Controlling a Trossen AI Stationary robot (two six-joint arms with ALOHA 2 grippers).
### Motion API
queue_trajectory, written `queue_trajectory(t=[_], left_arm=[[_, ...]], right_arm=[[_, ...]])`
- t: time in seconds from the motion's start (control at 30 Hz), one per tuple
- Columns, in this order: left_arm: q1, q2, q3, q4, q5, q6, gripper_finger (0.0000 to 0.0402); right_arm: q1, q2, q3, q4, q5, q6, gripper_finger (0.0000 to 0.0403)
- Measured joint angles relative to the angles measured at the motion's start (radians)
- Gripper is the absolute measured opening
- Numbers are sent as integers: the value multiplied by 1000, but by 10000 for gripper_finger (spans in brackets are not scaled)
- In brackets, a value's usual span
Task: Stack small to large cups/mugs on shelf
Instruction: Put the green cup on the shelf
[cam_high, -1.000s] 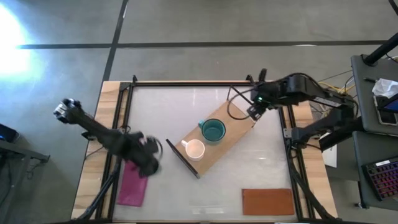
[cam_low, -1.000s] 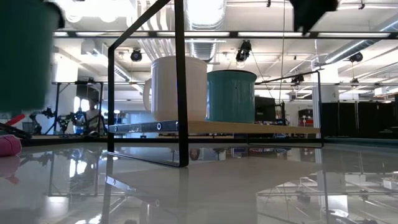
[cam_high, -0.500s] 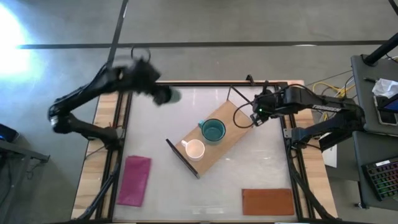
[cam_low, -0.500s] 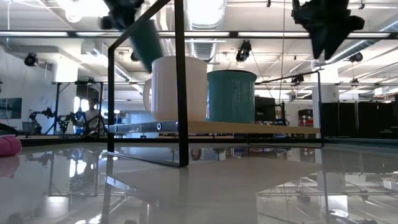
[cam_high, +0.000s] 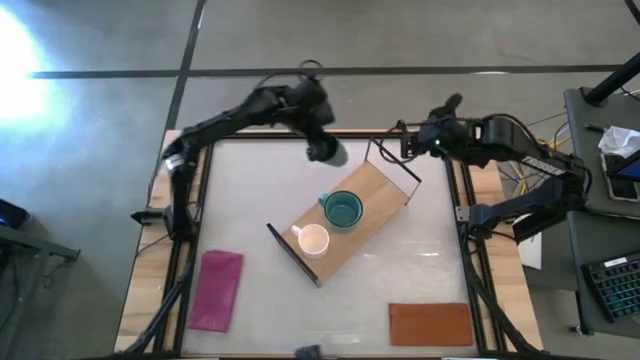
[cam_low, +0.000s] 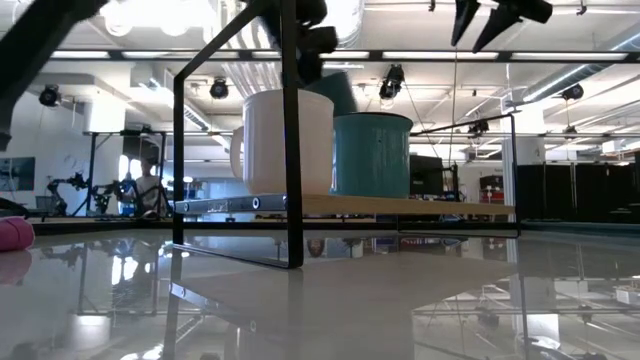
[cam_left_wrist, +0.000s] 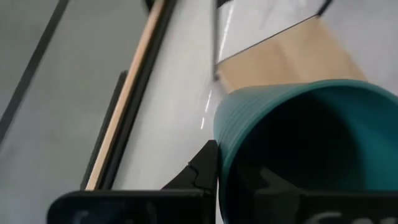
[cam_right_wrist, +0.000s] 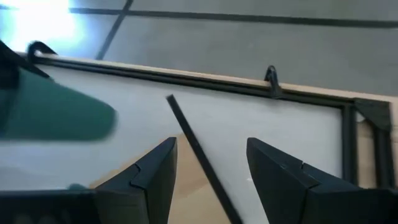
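Observation:
The dark green tumbler (cam_high: 330, 153) hangs in my left gripper (cam_high: 320, 138) above the table's far side, just beyond the shelf's far end. It also shows in the left wrist view (cam_left_wrist: 298, 124) and the right wrist view (cam_right_wrist: 59, 113). The light-wood shelf (cam_high: 378, 188) lies slantwise mid-table. The white mug (cam_high: 313, 240) and the teal mug (cam_high: 343, 209) stand on it side by side. My right gripper (cam_high: 408, 148) is open and empty, high over the shelf's far right end (cam_right_wrist: 208, 168). My left gripper holds the tumbler at its mouth end, with one finger (cam_left_wrist: 204, 169) against the outer wall by the rim (cam_left_wrist: 222, 146). The tumbler hides the other finger. The tumbler is lifted clear and tilted, its base pointing away from the gripper toward the shelf.
A magenta cloth (cam_high: 215, 290) lies at the near left and a brown-orange mat (cam_high: 430, 323) at the near right. Black frame rails (cam_high: 300, 133) run along the table's edges. The shelf's black end frames (cam_low: 290, 130) stand up at both ends.
My left gripper has swung with the tumbler from the near left, by the magenta cloth, up to the far edge and then right toward the shelf's far end. My right gripper has drawn back toward the far edge. Both mugs stay put.

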Motion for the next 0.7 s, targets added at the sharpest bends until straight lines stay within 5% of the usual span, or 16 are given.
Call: queue_trajectory(t=[0.3,0.7], left_arm=[[-97,221,279,-7,46,13,0],[-180,323,288,82,75,-12,0]], right_arm=[[-165,-1,0,54,-221,-66,187],[-137,-1,-26,-130,-338,-96,187]])
